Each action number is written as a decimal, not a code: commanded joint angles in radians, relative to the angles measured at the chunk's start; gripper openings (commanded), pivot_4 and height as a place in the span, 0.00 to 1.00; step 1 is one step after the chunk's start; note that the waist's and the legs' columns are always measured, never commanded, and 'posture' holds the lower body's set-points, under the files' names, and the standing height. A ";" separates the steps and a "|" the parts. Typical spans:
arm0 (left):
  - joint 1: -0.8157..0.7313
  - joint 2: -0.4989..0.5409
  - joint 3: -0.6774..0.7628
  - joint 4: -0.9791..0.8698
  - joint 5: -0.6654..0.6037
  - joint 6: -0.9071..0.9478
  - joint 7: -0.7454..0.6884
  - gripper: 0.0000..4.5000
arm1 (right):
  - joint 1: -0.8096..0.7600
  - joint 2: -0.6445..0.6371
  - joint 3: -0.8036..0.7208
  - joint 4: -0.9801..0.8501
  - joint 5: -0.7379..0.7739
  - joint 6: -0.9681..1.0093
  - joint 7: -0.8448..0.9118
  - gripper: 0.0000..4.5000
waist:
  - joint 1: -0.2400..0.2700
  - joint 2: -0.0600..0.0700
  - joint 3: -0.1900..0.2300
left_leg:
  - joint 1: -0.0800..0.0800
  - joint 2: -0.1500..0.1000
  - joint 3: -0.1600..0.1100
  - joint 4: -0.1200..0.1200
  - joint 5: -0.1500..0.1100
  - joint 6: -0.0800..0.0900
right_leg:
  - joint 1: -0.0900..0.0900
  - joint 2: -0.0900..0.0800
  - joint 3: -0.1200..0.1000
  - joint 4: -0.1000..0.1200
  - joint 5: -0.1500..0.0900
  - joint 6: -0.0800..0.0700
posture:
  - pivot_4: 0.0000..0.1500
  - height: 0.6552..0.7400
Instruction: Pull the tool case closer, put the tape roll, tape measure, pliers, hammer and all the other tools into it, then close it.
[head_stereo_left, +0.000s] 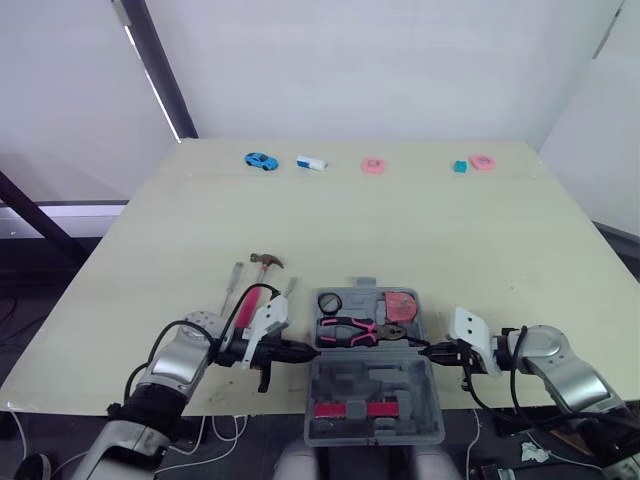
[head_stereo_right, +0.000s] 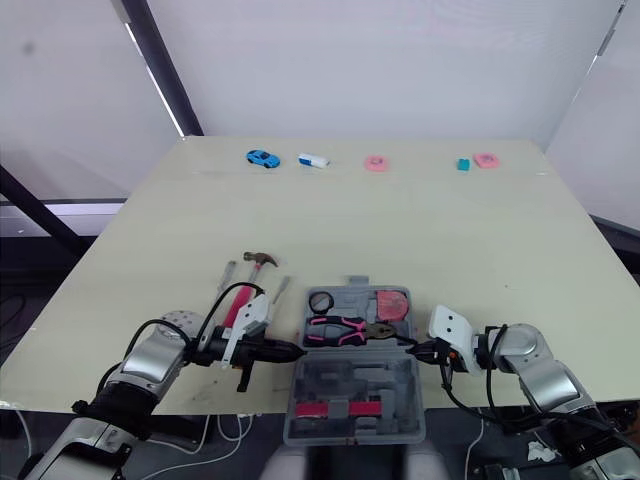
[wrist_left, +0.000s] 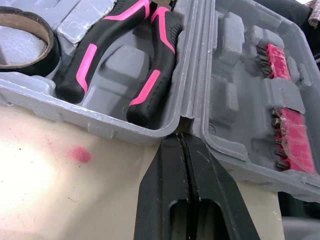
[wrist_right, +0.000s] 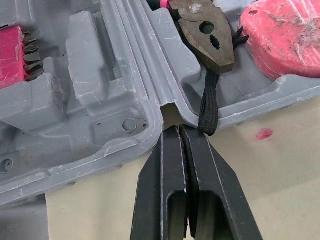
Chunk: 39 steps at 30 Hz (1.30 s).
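Pale tabletop (head_stereo_left: 400, 230) w/ white walls behind carried everything. At near edge, centre, tool case (head_stereo_left: 375, 385) lay open, its lid hanging past the edge w/ pink bit strips (head_stereo_left: 352, 408) clipped inside. Left gripper (head_stereo_left: 312, 351) sat at the case's left hinge notch, fingers pressed together w/ nothing between; tips looked to be touching the grey plastic or just short of it. Right gripper (head_stereo_left: 425, 350) mirrored that at the right hinge notch, also closed & empty, a black strap (wrist_right: 207, 107) drooping over the case rim just beside its tip. In the base half: pliers (head_stereo_left: 350, 330) w/ pink-black handles lay across the near compartment, tape roll (head_stereo_left: 329, 301) at far-left compartment, pink tape measure (head_stereo_left: 402, 304) at far-right. Out on the tabletop, just left of the case, hammer (head_stereo_left: 267, 262) lay w/ head pointing away, flanked by two slim screwdriver-type tools (head_stereo_left: 231, 285), one each side, partly hidden by the left arm. Along the far edge, well apart from the rest: blue toy car (head_stereo_left: 260, 160), white-blue item (head_stereo_left: 311, 162), pink ring (head_stereo_left: 373, 165), teal block (head_stereo_left: 460, 167) touching or just beside a second pink ring (head_stereo_left: 483, 161).
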 joint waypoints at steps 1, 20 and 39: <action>-0.027 -0.015 0.003 0.003 0.002 -0.037 0.008 0.00 | -0.015 0.009 -0.017 -0.010 0.016 -0.004 -0.002 0.01 | 0.000 0.000 0.000 | 0.000 0.000 0.000 0.000 0.000 0.000 | 0.000 0.000 0.000 0.000 0.000 0.000 | 1.00 0.99; -0.202 -0.108 -0.009 0.211 0.086 -0.098 0.043 0.00 | -0.136 0.090 -0.037 0.183 -0.040 -0.121 -0.103 0.01 | -0.001 0.000 0.000 | 0.000 0.000 0.000 0.003 0.000 0.000 | 0.001 0.001 0.001 0.001 0.001 0.002 | 1.00 0.99; -0.280 -0.129 0.023 0.362 0.122 -0.180 0.074 0.00 | -0.197 0.146 -0.037 0.298 -0.082 -0.188 -0.121 0.01 | -0.006 0.000 0.000 | 0.000 0.000 0.000 0.005 0.000 0.000 | 0.001 0.001 0.002 0.002 0.002 0.003 | 1.00 0.99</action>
